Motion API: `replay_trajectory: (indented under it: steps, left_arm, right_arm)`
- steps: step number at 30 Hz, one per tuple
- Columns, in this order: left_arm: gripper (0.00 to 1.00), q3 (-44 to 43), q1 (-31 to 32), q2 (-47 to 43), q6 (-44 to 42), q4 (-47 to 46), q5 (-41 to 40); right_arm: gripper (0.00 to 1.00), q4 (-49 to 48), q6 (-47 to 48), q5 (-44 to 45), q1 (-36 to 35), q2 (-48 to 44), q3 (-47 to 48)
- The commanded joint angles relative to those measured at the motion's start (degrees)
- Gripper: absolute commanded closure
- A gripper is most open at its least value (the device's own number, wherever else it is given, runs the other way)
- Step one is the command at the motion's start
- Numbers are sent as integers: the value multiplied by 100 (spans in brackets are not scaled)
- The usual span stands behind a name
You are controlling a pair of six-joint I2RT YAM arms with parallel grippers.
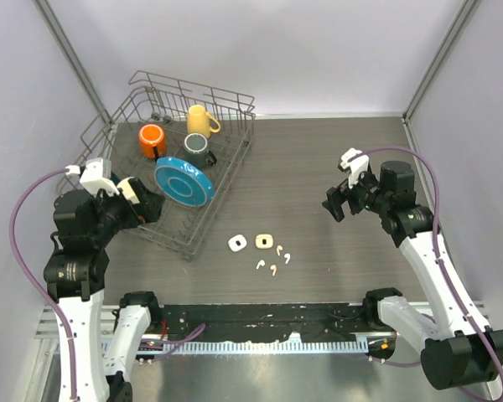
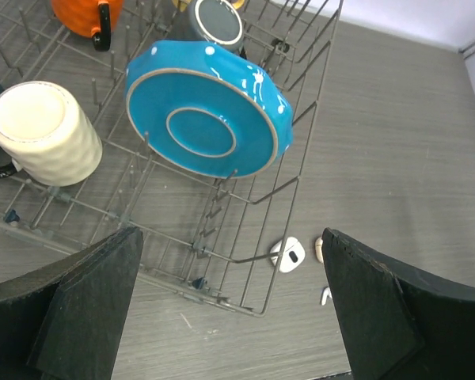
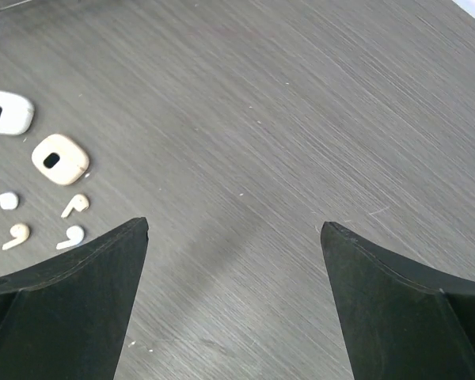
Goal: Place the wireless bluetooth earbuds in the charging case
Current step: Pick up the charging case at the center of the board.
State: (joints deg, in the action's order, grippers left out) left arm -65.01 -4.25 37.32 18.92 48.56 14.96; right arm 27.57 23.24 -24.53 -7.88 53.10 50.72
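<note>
The four white earbuds (image 3: 70, 237) lie loose on the worktop near the middle of its near edge, just beside a white charging case (image 3: 5, 112) and a cream charging case (image 3: 60, 158); whether either case is open is hard to tell. The right gripper (image 3: 233, 226) hangs over bare worktop toward the right edge, fingers wide apart and empty. The left gripper (image 2: 230, 232), likewise spread and empty, hangs over the wire dish rack (image 1: 220, 188) at the far left corner, which holds a blue plate (image 2: 206, 111) and an orange mug (image 1: 152, 139).

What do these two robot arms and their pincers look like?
The left arm and right arm are white tubes linked by chunky black joints, with a purple cable looping along each. The left gripper and right gripper are black, with broad wedge-shaped fingers and a small white block on the wrist.
</note>
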Motion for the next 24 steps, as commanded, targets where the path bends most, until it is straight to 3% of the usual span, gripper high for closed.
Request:
replay_trajectory:
  steps: [1,9,17,24]
  left_arm:
    - [0,-38,-23,-180,-371,76,227]
    - [0,156,-23,-146,-450,66,429]
    - [0,217,-14,-85,-477,14,543]
    - [0,393,-23,-225,-468,-3,499]
  right_arm:
    - [6,3,549,-779,-12,-160,-35]
    - [14,-67,1306,-1079,-565,332,-440]
    - [19,-1437,1244,-772,-2093,780,-1274]
    - [23,-2431,1244,-1026,-2341,1579,-1311]
